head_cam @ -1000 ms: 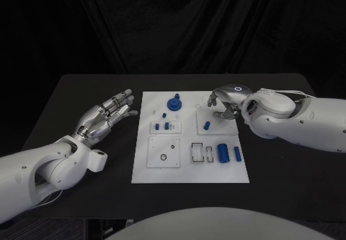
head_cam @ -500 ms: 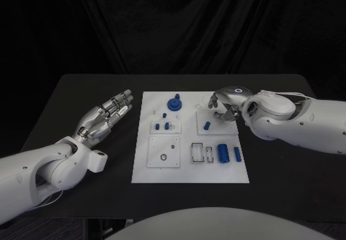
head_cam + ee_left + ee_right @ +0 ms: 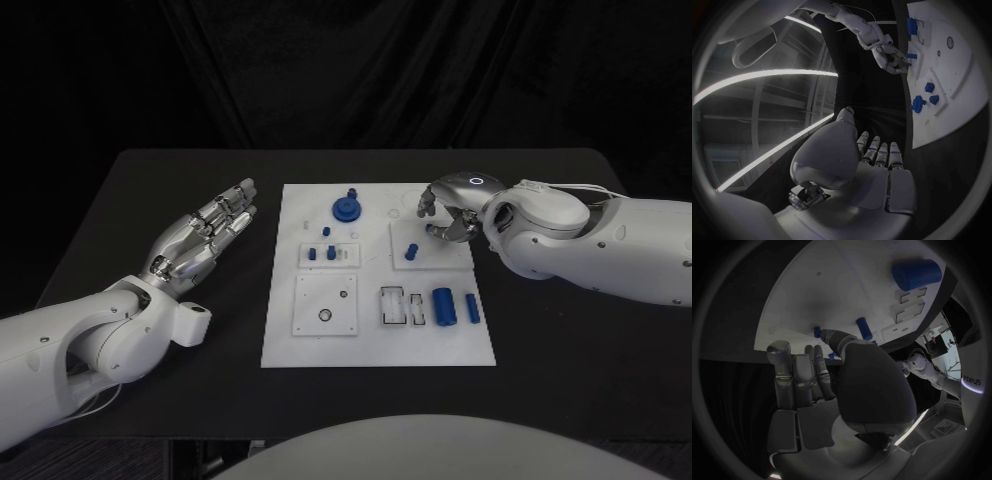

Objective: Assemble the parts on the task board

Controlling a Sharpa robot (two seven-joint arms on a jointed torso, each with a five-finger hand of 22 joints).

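Note:
The white task board [image 3: 378, 335] lies mid-table. On it are a round blue part [image 3: 348, 208], small blue pieces [image 3: 329, 253], a blue peg [image 3: 413, 251], a blue cylinder [image 3: 444, 305] and a thin blue rod [image 3: 473, 308]. My right hand [image 3: 450, 212] hovers over the board's far right corner, fingers curled down just beyond the peg. In the right wrist view only its thumb tip appears to reach a small blue part [image 3: 817, 332], close to the peg [image 3: 864, 328]. My left hand [image 3: 202, 235] lies flat and open beside the board's left edge, holding nothing.
Small white plates with slots and holes [image 3: 325, 304] sit on the board's near half, and dark outlined slots [image 3: 392, 305] lie next to the cylinder. Bare black table [image 3: 577, 340] surrounds the board, and a dark curtain hangs behind it.
My left hand has drawn slightly left, away from the board, with its fingers closer together. The right hand stays where it was.

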